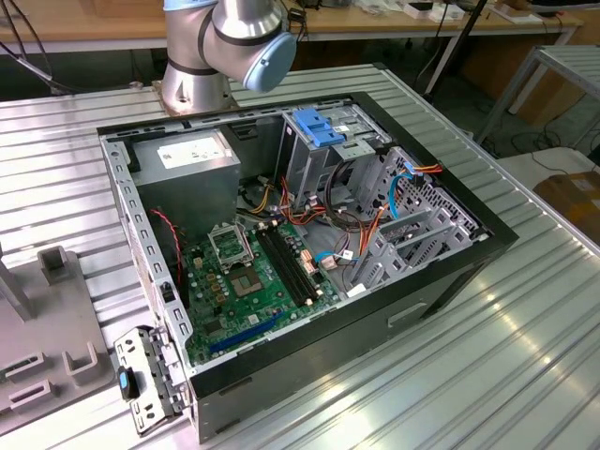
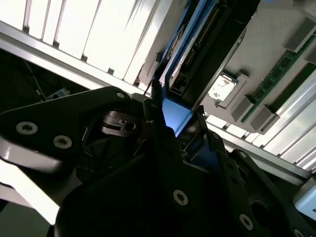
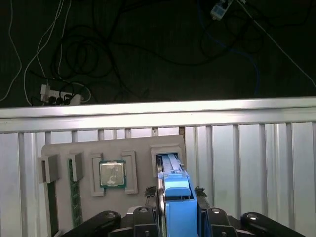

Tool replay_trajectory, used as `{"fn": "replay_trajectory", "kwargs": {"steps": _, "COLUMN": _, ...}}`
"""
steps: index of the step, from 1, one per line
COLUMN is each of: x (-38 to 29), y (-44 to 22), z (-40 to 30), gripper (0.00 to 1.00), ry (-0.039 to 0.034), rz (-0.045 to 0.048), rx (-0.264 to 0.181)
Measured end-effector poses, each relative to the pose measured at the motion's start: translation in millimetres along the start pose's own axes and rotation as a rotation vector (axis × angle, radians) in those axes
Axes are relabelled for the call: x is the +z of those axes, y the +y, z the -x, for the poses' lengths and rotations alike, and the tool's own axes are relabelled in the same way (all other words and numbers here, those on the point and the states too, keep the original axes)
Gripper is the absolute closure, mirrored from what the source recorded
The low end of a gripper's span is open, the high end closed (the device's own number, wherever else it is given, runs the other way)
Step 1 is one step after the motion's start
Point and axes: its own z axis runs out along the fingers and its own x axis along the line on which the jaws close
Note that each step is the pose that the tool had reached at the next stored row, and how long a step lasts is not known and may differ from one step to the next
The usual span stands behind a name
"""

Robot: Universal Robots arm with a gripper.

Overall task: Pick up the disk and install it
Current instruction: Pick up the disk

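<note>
The pincer (image 3: 177, 195) was clenched on the disk (image 3: 173, 170) in the first wrist view, pressed against its bright blue rails on both sides. The disk stood on edge, with its far end at an open pocket of a grey tray (image 3: 140, 148). Neighbouring pockets of the tray held a square processor chip (image 3: 112, 174) and a green memory stick (image 3: 75, 197). The tray lay on the ribbed metal surface (image 3: 247, 158). Beyond the surface's edge lay a dark floor (image 3: 148, 49) strewn with cables. The second wrist view showed the pincer (image 2: 175, 123) from below, with blue plastic between its tips and the dark disk (image 2: 207, 49) running away from it. In the exterior view, an open computer case (image 1: 309, 253) lay on its side in mid-surface. A grey tray (image 1: 56, 366) sat at the exterior view's left, and the arm's base (image 1: 192, 84) stood behind the case.
</note>
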Motion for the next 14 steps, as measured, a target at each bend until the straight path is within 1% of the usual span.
{"fn": "replay_trajectory", "kwargs": {"steps": 7, "x": 2.6, "y": 0.0, "z": 0.0, "gripper": 0.61, "ry": 0.0000, "rz": 0.0001, "rx": 0.000}}
{"fn": "replay_trajectory", "kwargs": {"steps": 14, "x": 2.9, "y": 0.0, "z": 0.0, "gripper": 0.62, "ry": 0.0000, "rz": 0.0000, "rx": 0.000}}
